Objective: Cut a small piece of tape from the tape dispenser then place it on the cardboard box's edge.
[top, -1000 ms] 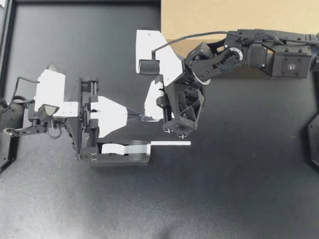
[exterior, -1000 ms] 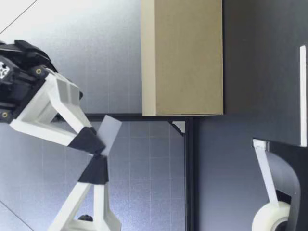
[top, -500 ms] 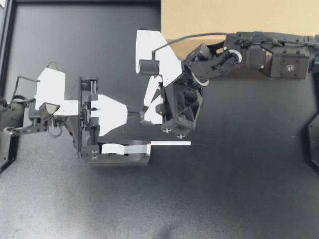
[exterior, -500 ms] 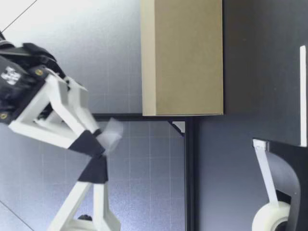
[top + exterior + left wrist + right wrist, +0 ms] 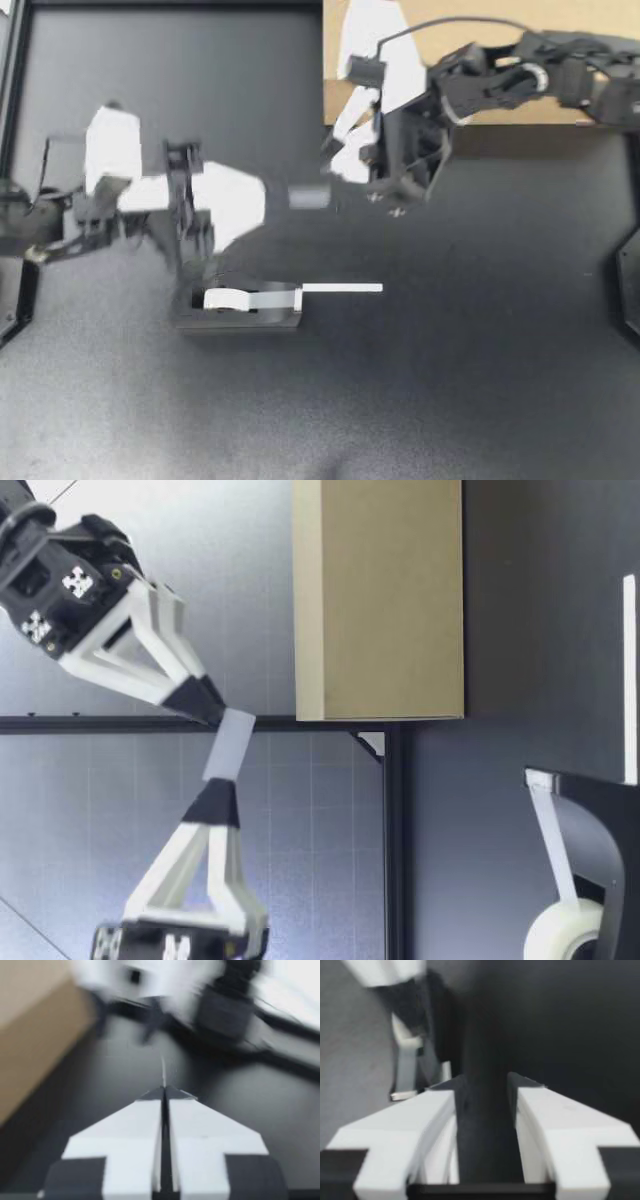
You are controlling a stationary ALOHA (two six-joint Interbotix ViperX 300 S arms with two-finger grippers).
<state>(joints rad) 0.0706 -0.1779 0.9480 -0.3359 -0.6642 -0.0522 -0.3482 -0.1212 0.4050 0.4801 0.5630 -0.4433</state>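
My left gripper point(image 5: 268, 200) holds the cut tape piece point(image 5: 308, 197) clear of the bench, jaws pinching one end, leaving the rest free to stick; my right gripper point(image 5: 342, 165), jaws spread, sits at its other end, near the cardboard box point(image 5: 380, 600).

On left gripper point(image 5: 264, 203) and right gripper point(image 5: 334, 166): white open-frame triangular fingers point(image 5: 235, 200), black tips, black screw-studded mounts. Black cable point(image 5: 440, 24) arcs over black-housed right arm point(image 5: 600, 90).

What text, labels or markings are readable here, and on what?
Words or numbers: none readable in any view.
Signs only: white cross marks on the black body of my right gripper, seen in the low view.
No print visible on the cardboard box or the tape dispenser.
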